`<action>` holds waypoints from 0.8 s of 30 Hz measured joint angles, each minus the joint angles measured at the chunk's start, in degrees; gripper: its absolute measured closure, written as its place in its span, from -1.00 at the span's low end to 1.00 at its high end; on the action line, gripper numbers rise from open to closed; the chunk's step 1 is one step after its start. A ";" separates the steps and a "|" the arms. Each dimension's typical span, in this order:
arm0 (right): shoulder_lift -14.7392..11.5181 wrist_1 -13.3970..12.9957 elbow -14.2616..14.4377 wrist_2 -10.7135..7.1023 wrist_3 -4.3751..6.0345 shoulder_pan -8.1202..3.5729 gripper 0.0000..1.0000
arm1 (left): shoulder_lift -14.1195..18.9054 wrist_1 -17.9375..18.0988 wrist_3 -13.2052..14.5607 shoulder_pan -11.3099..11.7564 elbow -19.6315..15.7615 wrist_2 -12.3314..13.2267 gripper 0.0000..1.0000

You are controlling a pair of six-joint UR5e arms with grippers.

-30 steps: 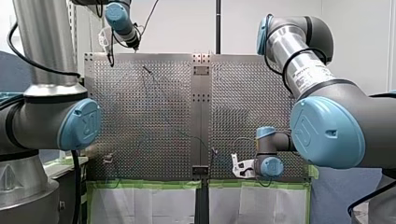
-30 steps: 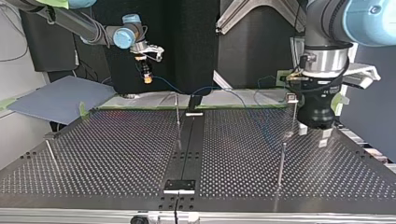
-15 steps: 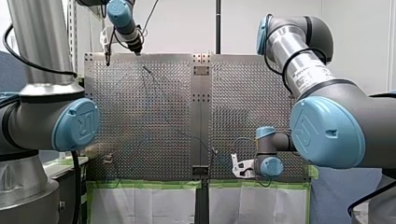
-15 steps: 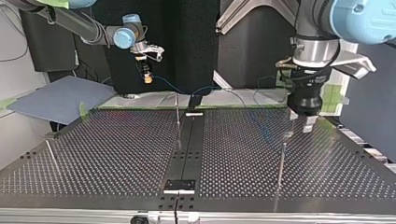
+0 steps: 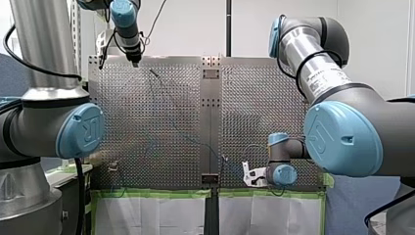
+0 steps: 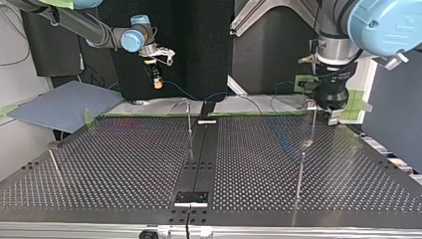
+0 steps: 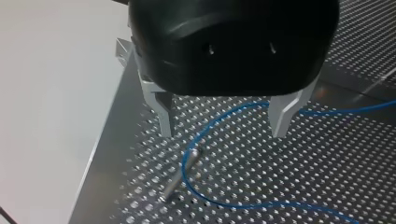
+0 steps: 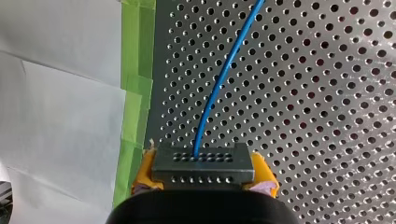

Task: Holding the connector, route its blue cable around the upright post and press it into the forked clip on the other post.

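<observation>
The connector (image 8: 203, 161), a dark grey block with 2 rows of small holes, was clamped between the yellow pads (image 8: 145, 169) of my right gripper (image 8: 204, 173). It was held near the edge of the perforated table (image 8: 327, 93), where a strip of green tape (image 8: 135, 88) was laid. The blue cable (image 8: 219, 88) was seen leaving the connector's holed face and running away over the table. In the top view, my right gripper was raised by the table's far edge at the view's left, well apart from my left gripper (image 7: 224, 122) at the view's right. The 2 metal fingers (image 7: 164, 114) of my left gripper were spread apart above the table. Beneath them, the cable was curved around the upper end of a thin metal post (image 7: 183, 173). Whether a forked clip was on that post could not be told.
</observation>
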 joint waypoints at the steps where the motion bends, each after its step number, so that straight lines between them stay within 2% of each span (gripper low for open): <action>1: 0.00 0.00 0.00 0.00 -0.01 0.01 1.00 | 0.00 -0.55 -0.01 0.07 0.00 -0.05 -1.00; 19: 0.01 0.02 0.00 0.00 -0.02 0.01 1.00 | -0.02 -9.35 -0.10 0.73 -0.02 -0.21 -1.00; 24: 0.01 0.04 0.00 0.00 -0.03 0.02 1.00 | -0.02 -10.64 -0.10 0.89 -0.02 -0.21 -1.00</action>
